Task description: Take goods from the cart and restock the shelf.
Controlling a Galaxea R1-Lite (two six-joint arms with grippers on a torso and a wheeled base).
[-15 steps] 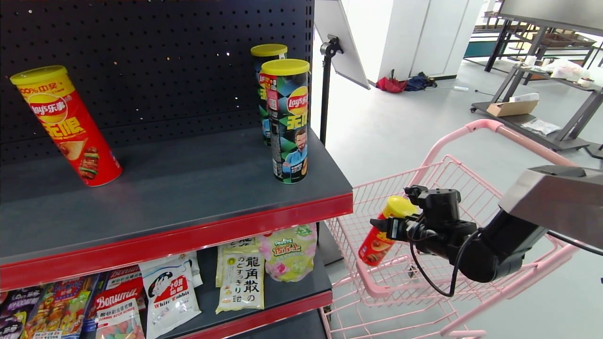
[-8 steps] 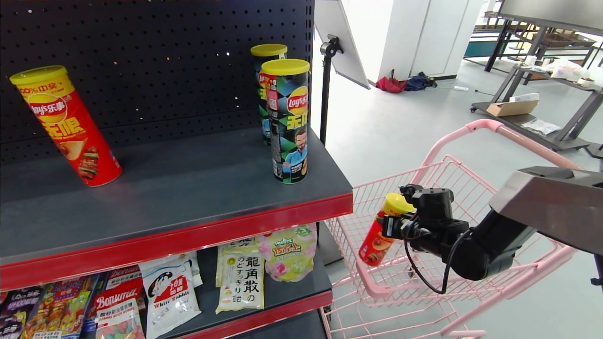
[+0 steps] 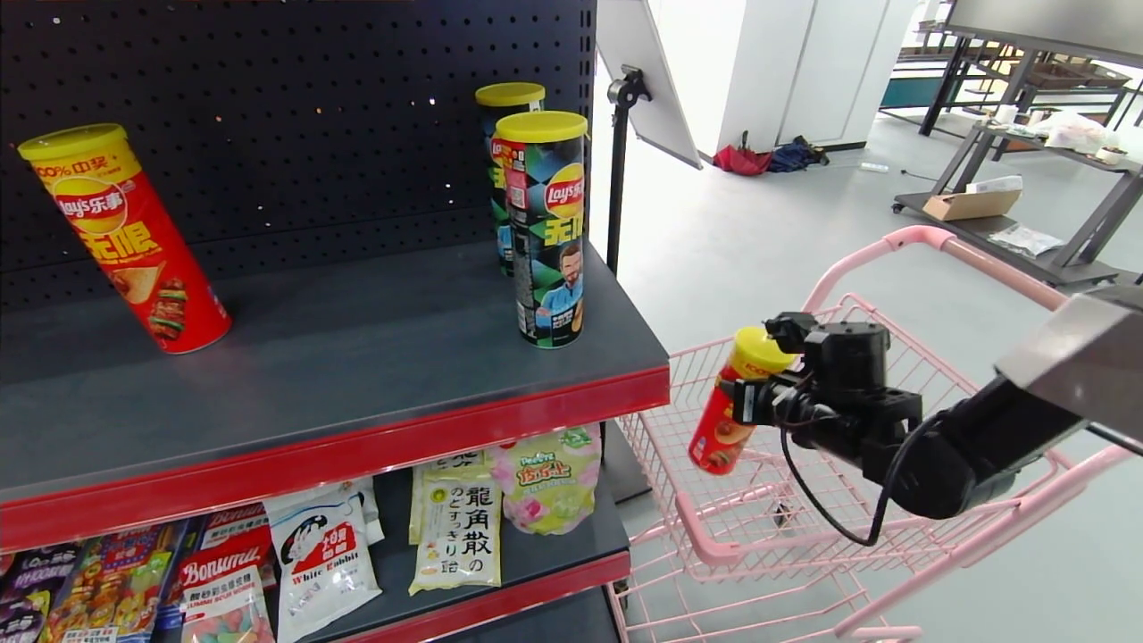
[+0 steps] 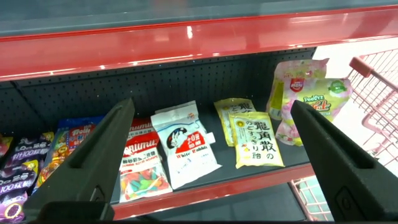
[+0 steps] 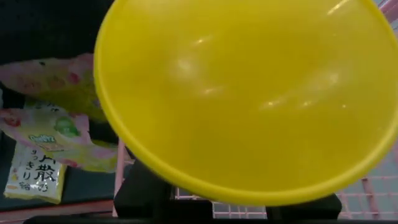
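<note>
- Right gripper (image 3: 748,404) shut tight on a red can (image 3: 720,433); its fingers grip the can's upper part, just under the yellow lid (image 3: 761,348)
- Can tilted, with the lid up and toward the arm and the base down and toward the shelf (image 3: 357,366); it hangs at the end of the pink cart (image 3: 911,239) nearest the shelf, with the lid above the basket rim; I cannot tell whether the base is clear of the basket
- Right wrist view looks straight down on the lid from close by; past the lid's edge lie pale green and pink bags
- Left gripper (image 4: 211,106) holds nothing, its two fingers spread wide; it sits in front of the lower shelf (image 3: 554,549), facing the row of bags (image 4: 186,146) there, and touches none of them
- Shelf, left end: another red can with a yellow lid, the left can (image 3: 125,237), stands near the pegboard (image 3: 312,107)
- Shelf, right end: two green cans (image 3: 549,228) with yellow lids stand upright, one behind the other; the front one is near the front right corner, the back one is close to the pegboard
- Lower shelf: flat snack bags lie side by side along the red front edge; the green and pink ones are at the right end, beside the cart
</note>
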